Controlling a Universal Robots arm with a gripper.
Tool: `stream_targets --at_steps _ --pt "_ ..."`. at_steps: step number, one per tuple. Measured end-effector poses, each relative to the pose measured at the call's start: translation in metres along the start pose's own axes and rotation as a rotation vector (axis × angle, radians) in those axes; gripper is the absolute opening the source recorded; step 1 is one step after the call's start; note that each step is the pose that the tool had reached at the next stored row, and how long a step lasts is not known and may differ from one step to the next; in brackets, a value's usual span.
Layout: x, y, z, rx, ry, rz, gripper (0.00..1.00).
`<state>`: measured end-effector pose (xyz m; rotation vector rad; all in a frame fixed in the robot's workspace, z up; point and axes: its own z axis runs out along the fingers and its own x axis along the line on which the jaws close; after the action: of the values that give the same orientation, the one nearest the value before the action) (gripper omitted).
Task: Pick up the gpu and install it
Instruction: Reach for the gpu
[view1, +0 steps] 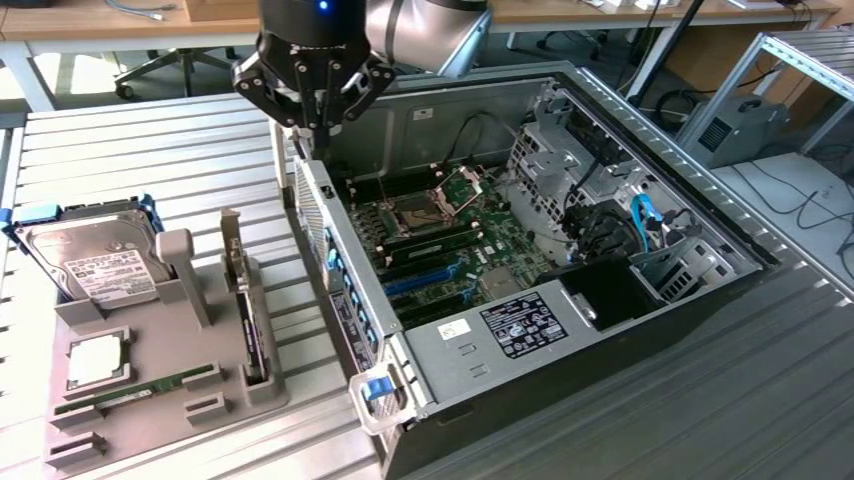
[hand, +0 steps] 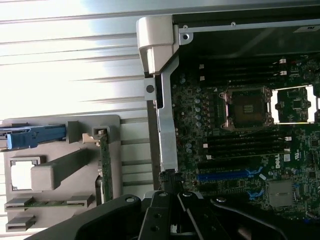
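The gpu (view1: 242, 300) stands on edge in the grey holder (view1: 227, 405) on the counter (view1: 134, 150) in the exterior view, near the hard drive (view1: 94, 265). The tool (view1: 316, 120) hangs shut and empty above the left wall of the computer case (view1: 534, 340). In the wrist view, the gpu (hand: 105, 165) sits in the holder (hand: 75, 220), apart from the closed tool (hand: 170, 200).

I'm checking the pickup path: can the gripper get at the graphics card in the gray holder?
Probably yes: the graphics card stands on edge in the holder with nothing above it, though the gripper is shut.
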<state>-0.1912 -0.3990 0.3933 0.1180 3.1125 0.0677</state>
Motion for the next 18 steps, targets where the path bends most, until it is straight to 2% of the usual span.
stream_targets --at_steps 18 --pt "0.0062 -0.0005 -0.0002 0.0000 0.0000 0.000 0.11"
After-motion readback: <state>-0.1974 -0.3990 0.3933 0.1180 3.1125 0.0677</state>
